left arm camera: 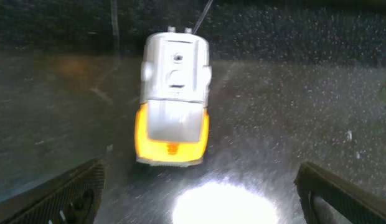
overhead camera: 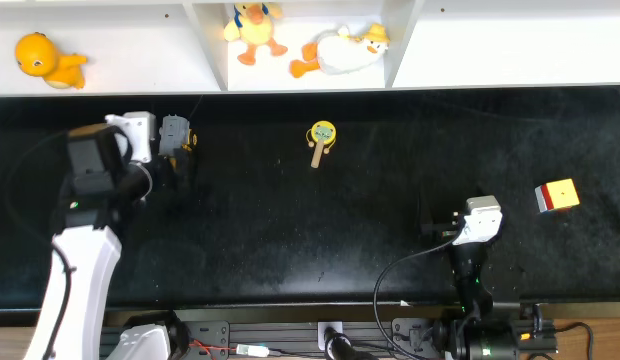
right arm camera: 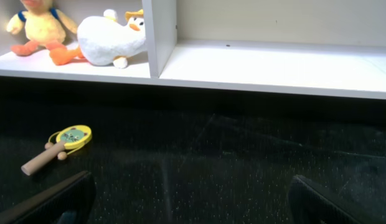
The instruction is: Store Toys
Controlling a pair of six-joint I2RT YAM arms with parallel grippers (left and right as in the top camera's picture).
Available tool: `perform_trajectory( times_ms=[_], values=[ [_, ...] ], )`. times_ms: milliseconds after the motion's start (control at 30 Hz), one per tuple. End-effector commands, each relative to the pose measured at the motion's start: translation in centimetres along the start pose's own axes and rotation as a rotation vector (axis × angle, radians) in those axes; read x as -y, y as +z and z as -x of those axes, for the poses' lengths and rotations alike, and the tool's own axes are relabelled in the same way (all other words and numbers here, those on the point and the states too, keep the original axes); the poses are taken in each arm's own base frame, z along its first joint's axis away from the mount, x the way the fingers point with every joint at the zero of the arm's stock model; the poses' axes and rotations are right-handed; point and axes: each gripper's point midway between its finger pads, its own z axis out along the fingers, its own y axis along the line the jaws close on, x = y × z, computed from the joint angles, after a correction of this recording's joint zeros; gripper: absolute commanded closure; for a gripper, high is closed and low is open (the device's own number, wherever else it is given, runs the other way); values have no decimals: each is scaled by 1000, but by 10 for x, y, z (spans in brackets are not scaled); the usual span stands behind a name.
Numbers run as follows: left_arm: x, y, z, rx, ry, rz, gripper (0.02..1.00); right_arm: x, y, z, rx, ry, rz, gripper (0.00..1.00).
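From above, the toy car [overhead camera: 177, 135] is seen on the black table [overhead camera: 290, 230], hard to make out beside the left wrist. In the left wrist view, the left gripper [left arm camera: 199, 183] is spread wide and empty, with the car blurred just ahead. In the right wrist view, the right gripper [right arm camera: 190, 186] is likewise wide open and empty, its fingers cut off.

Left arm [overhead camera: 70, 265]: white link, black joint, 1 green light [overhead camera: 74, 205]; right arm [overhead camera: 470, 268]: slim black, white wrist block, black cable [overhead camera: 380, 282] looping at 9 o'clock.
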Motion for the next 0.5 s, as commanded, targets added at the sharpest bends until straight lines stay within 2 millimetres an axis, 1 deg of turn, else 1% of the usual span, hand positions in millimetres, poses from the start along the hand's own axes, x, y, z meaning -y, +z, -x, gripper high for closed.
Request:
perform_trajectory(
  times_ms=[33, 133, 233, 333, 433, 500],
  values=[
    [3, 24, -10, -56, -39, -9, 23, 0, 0, 1, 11, 0, 4, 5],
    [-3, 37, -12, -72, -42, 13, 20, 0, 0, 1, 11, 0, 4, 5],
    [-10, 46, -13, -80, -39, 47, 20, 0, 0, 1, 11, 0, 4, 5],
    [-17, 51, -13, -80, -20, 80, 27, 0, 0, 1, 11, 0, 4, 7],
    [-18, 53, -9, -66, 16, 78, 34, 0, 0, 1, 11, 0, 4, 5],
    [-18, 54, -7, -60, 45, 78, 58, 0, 0, 1, 11, 0, 4, 7]
  ],
)
